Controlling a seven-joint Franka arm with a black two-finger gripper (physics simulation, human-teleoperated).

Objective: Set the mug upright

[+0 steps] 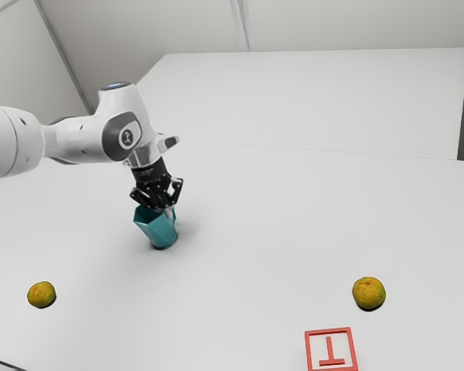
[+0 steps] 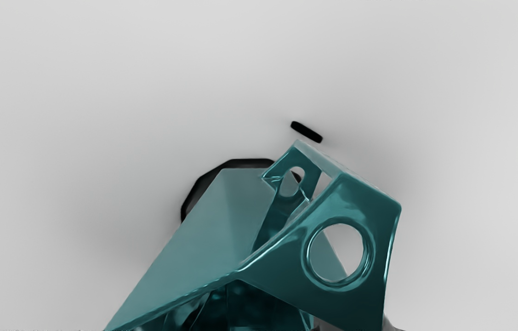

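The gripper is at the mouth of the teal faceted mug, overlapping its rim in the exterior view. The mug leans, its opening up toward the exterior view's left and its base low on the table. Seen from the wrist, the mug is close beneath the hand, with its angular handle pierced by a round hole and a dark edge around its base. The mug hides where the gripper meets it, so its hold cannot be made out.
On the white table lie one orange-green fruit at the exterior view's left and another fruit at its right. A red square frame with a T-shaped mark is near the bottom edge. A small black bar-shaped patch shows beside the handle.
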